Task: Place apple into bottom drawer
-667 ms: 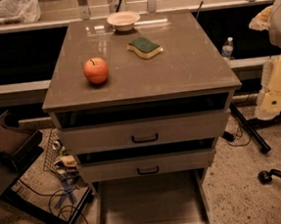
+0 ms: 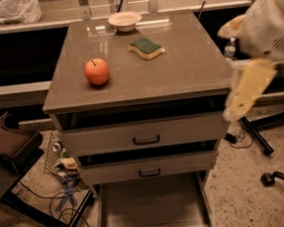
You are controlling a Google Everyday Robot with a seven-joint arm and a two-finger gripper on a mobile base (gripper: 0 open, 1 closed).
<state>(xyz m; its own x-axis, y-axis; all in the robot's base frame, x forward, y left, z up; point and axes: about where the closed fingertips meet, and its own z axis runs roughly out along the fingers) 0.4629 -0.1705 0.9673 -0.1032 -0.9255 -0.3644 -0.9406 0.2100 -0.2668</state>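
Observation:
The red-orange apple (image 2: 97, 71) sits on the left part of the grey cabinet top (image 2: 178, 72). The bottom drawer (image 2: 152, 206) is pulled out at the bottom of the view, its grey floor bare. My gripper (image 2: 246, 89) hangs at the right edge of the cabinet, blurred, well to the right of the apple and holding nothing that shows. The white arm (image 2: 268, 25) reaches in from the upper right.
A green-and-yellow sponge (image 2: 146, 48) and a white bowl (image 2: 124, 20) lie on the cabinet top behind the apple. The two upper drawers (image 2: 146, 135) stand slightly open. Cables and a wire rack (image 2: 62, 162) lie left; chair legs (image 2: 276, 173) right.
My arm and gripper have moved left, toward the cabinet's right edge. The apple, sponge and bowl have not moved.

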